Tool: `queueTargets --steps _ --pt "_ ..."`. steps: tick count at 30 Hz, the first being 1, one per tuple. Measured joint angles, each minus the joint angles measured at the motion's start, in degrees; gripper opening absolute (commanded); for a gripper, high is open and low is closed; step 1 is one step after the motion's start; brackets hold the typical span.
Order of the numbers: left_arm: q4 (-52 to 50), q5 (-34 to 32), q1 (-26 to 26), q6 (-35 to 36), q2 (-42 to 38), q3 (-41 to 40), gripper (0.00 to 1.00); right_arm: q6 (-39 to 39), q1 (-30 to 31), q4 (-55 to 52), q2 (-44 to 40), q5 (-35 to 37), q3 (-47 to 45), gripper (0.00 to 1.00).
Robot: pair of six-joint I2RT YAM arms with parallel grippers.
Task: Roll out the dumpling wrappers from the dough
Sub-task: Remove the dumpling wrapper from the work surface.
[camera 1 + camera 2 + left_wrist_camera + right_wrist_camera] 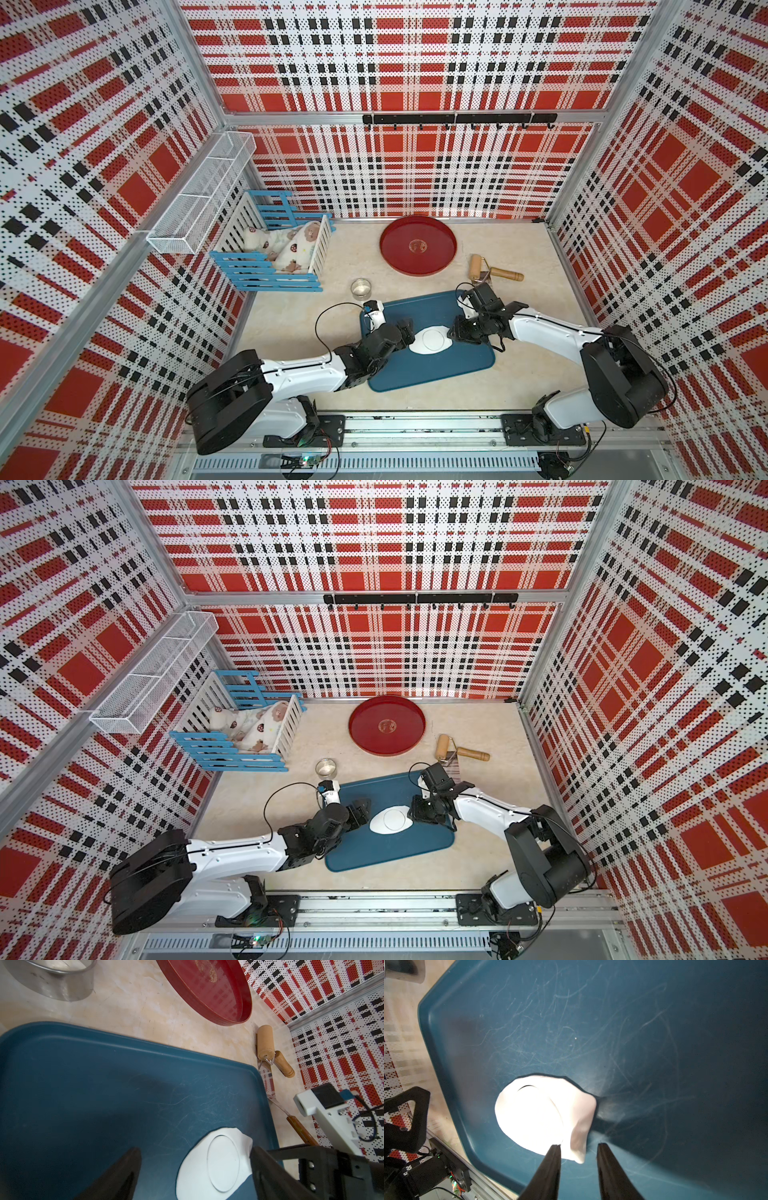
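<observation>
Right wrist: dough [581,1109] edge between right end effector [577,1145] tips.

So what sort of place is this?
Probably a mock kitchen bench inside a robot test cell: red plaid perforated wall panels, a dark blue plastic tray with flattened white dough, a wooden hand roller.

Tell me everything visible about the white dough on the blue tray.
The dough is a thin, matte white sheet, roughly oval with uneven edges, lying near the middle of the blue tray. A neat circle cut into it outlines a dumpling wrapper, not yet lifted out. The edge by the right gripper looks curled up, sitting between its open fingers. The left gripper hangs open at the opposite edge.
</observation>
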Motion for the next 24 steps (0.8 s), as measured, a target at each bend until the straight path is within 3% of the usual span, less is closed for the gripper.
queueTargets --steps 10,24 --pt "0.0 0.0 0.0 -0.02 0.0 0.0 0.87 0.22 0.07 2.08 2.23 -1.14 -0.11 0.33" --pt "0.0 0.0 0.0 -0.04 0.0 0.0 0.87 0.46 0.33 3.15 3.34 -1.88 -0.52 0.17"
